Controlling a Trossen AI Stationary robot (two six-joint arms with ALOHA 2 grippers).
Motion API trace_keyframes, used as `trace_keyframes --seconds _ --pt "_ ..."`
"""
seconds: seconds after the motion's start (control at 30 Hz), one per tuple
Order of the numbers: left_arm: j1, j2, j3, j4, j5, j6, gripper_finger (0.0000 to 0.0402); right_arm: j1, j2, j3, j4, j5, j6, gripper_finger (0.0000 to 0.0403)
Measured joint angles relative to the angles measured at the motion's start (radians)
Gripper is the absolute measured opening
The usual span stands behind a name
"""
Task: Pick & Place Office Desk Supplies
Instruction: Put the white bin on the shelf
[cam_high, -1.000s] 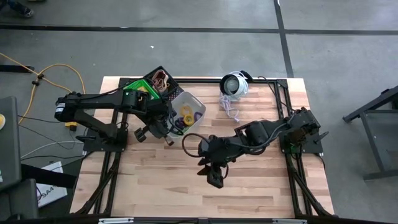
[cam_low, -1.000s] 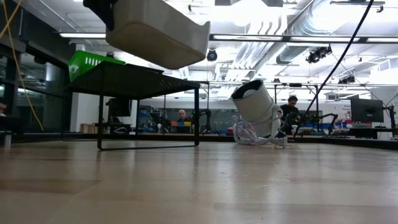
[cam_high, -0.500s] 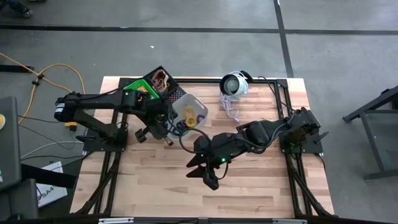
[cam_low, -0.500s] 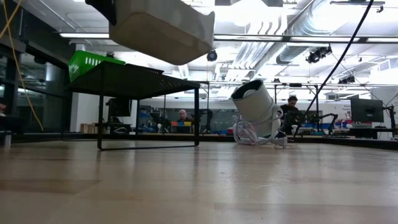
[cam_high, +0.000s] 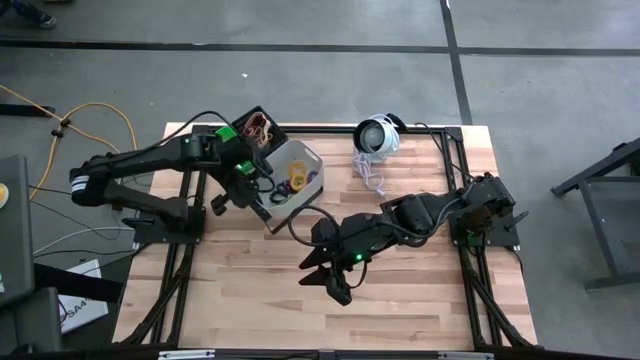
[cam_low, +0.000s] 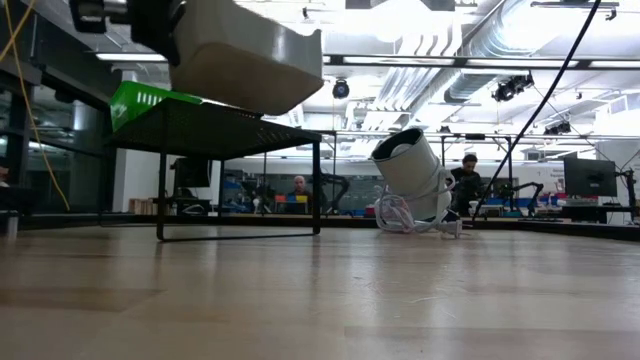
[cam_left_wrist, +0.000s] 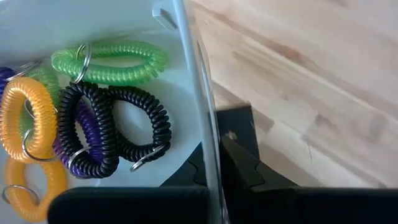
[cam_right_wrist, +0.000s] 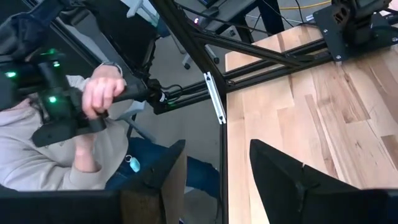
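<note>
Upper centre-left of high view: left tool (cam_high: 262, 196) gripping grey bin (cam_high: 292, 180) by its wall, aloft over rack (cam_high: 245, 135); right tool (cam_high: 328, 272) idling wide. Risking coiled loops (cam_left_wrist: 93, 118) spilling through tilt.

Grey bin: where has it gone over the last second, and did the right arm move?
The left gripper, shut on the grey bin's wall, carried it toward the mesh rack at the table's back. The right gripper shifted slightly left and stays open and empty. The bin's coiled loops remain inside.
</note>
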Motion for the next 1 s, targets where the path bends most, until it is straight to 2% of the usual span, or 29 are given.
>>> trace_keyframes --seconds 0.23,0.53,1.0 --pt "0.043 -0.051 -0.072 -0.023 0.023 0.149 0.0002 0.0 0.0 0.0 0.0 0.0 0.0 0.0164" --pt "0.043 -0.046 -0.075 -0.06 -0.055 0.11 0.0002 0.0 0.0 0.0 0.0 0.0 0.0 0.0164" --pt "0.043 0.007 -0.075 -0.061 -0.111 0.106 0.0002 0.0 0.0 0.0 0.0 0.0 0.0 0.0164"
